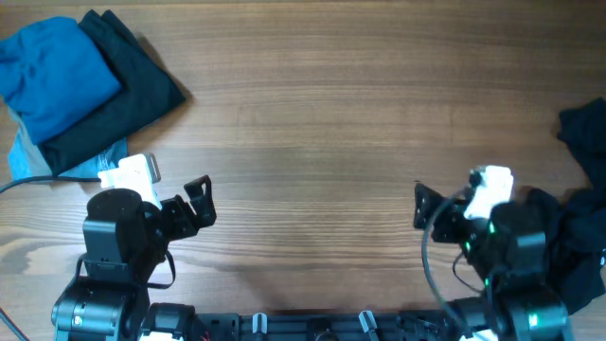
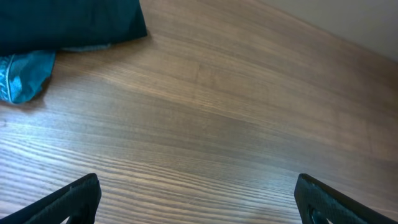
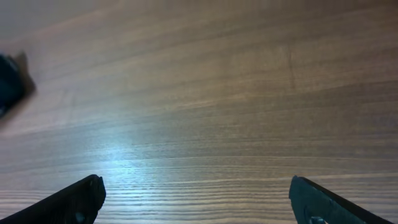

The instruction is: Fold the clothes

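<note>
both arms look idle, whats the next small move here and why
Probably swing the right tool toward the crumpled dark clothes at the right edge of the table. It and the left tool are open and empty, a folded stack sits far left, and only that heap looks unfolded.

Blue garment (image 1: 52, 71) lies on black garment (image 1: 128, 90) at far left; dark heap (image 1: 587, 137) at right.

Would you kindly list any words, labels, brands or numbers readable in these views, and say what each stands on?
None: no readable text shows on the folded blue cloth, the folded black cloth, the dark crumpled clothes or the brown wooden table.
</note>
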